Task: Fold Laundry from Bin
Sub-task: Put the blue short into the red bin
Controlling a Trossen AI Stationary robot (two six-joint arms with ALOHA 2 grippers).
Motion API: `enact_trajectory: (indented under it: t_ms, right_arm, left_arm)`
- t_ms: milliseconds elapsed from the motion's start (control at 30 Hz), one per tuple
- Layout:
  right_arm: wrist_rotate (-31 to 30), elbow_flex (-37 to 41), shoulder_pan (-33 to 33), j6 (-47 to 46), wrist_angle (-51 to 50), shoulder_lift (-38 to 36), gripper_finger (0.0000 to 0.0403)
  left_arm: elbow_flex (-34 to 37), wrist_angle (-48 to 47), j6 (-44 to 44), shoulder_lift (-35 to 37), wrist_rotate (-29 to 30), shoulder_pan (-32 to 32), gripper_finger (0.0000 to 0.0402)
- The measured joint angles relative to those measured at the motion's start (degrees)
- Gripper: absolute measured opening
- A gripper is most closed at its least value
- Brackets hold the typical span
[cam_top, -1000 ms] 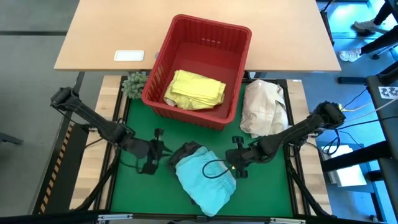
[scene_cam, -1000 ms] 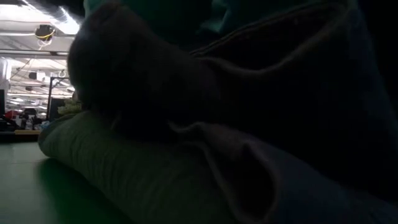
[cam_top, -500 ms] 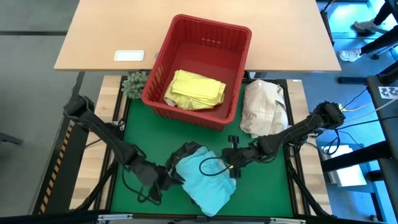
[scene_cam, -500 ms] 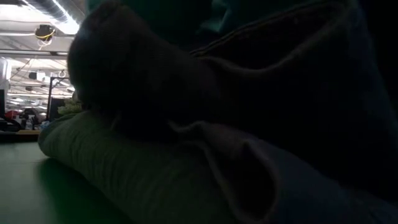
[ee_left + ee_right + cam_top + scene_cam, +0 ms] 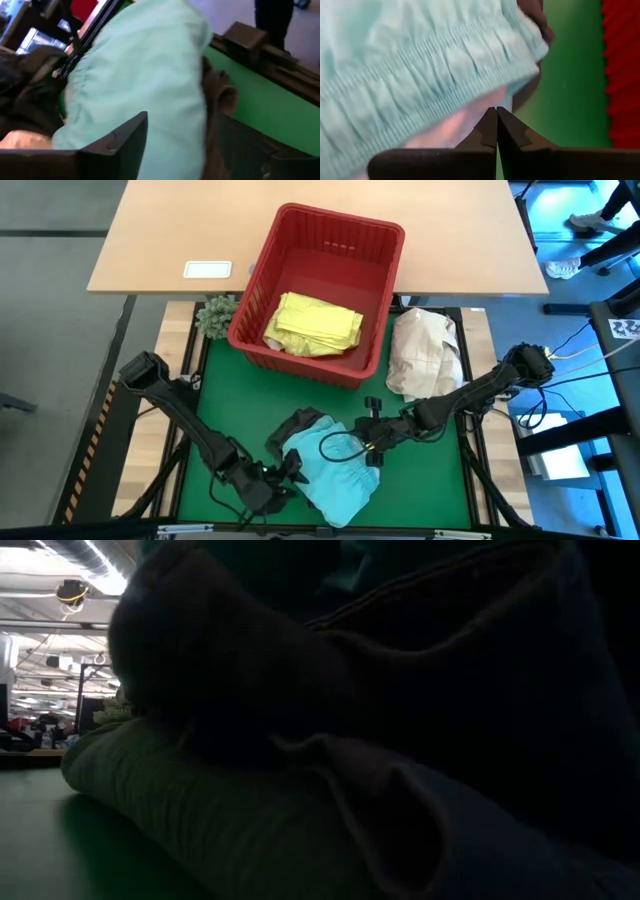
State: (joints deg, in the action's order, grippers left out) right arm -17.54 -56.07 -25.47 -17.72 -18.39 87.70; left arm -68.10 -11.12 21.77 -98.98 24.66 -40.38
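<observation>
A light turquoise garment [image 5: 335, 470] lies on top of a dark garment [image 5: 300, 425] on the green mat, toward the near edge. My left gripper [image 5: 288, 477] is at the pile's near left side, open, with the turquoise cloth [image 5: 145, 85] and a grey-brown layer [image 5: 220, 100] between its fingers. My right gripper [image 5: 368, 448] is shut, its tips at the gathered elastic edge [image 5: 470, 65] on the pile's right side. A yellow garment [image 5: 312, 323] lies in the red bin [image 5: 340, 218]. In the low view, dark cloth [image 5: 300, 790] fills the picture. My left gripper comes at the pile slanting down from the near left, a finger [image 5: 125, 145] on each side of the turquoise cloth's edge; I cannot tell whether they touch it. My right gripper [image 5: 496, 110] points slanting down at the elastic edge from the right; I cannot tell whether its tips touch the cloth.
A cream-white cloth bundle [image 5: 425, 355] lies at the mat's far right, beside the bin. A small green spiky ball [image 5: 216, 315] sits at the bin's left corner. A white flat object [image 5: 208, 269] lies on the wooden table behind. Bare green mat [image 5: 240, 395] shows left of the pile.
My left gripper has swung from the pile's left side toward the table's near edge and in to the pile's near left corner, rolling its wrist on the way. The garments have stayed where they were; my right gripper has shifted a little left and up, turning slightly.
</observation>
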Motion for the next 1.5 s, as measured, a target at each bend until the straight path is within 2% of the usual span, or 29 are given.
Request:
enact_trajectory:
  t_ms: [133, 300, 433, 533, 767, 1033, 1133, 1267, 1400, 1500]
  right_arm:
    - [-0.02, 0.00, 0.00, -0.02, 2.75, 0.00, 0.0001]
    - [-0.04, 0.00, 0.00, -0.02, 5.00, 0.02, 0.0001]
    - [-0.01, -0.01, 0.00, -0.02, 5.82, 0.80, 0.0001]
    - [0.00, -0.04, 0.00, -0.02, 7.00, 2.04, 0.0001]
    - [2.70, -0.04, 0.02, -0.21, 10.44, 7.13, 0.0001]
    - [4.72, -0.02, 0.04, 0.02, 15.53, 10.27, 0.0001]
    - [4.86, -0.02, 0.04, 0.38, 15.69, 10.27, 0.0001]
    - [5.03, -0.02, 0.04, 1.51, 15.69, 10.27, 0.0001]
    - [5.05, -0.02, 0.04, 2.11, 15.69, 10.27, 0.0001]
    - [5.07, 0.00, 0.04, 3.00, 15.52, 10.03, 0.0001]
  left_arm:
    - [-0.24, -0.21, 1.88, -1.24, 0.73, -1.74, 0.0255]
    - [-0.24, 1.78, 5.15, -3.16, 10.94, -2.83, 0.0291]
    - [-0.24, 2.56, 6.94, -5.26, 12.68, -1.50, 0.0311]
    - [-0.24, 2.86, 7.36, -6.58, 13.29, -0.36, 0.0316]
    - [-0.22, 8.52, 11.69, -6.84, 19.45, 1.99, 0.0309]
    - [-0.24, 9.59, 12.45, -6.79, 16.30, 5.36, 0.0306]
    - [-0.24, 9.53, 12.41, -6.81, 15.41, 6.16, 0.0291]
    - [-0.24, 9.53, 12.39, -6.79, 12.64, 7.34, 0.0246]
    - [-0.24, 9.55, 13.36, -6.79, 12.53, 8.13, 0.0172]
    - [-0.24, 9.71, 15.05, -6.79, 13.11, 8.24, 0.0101]
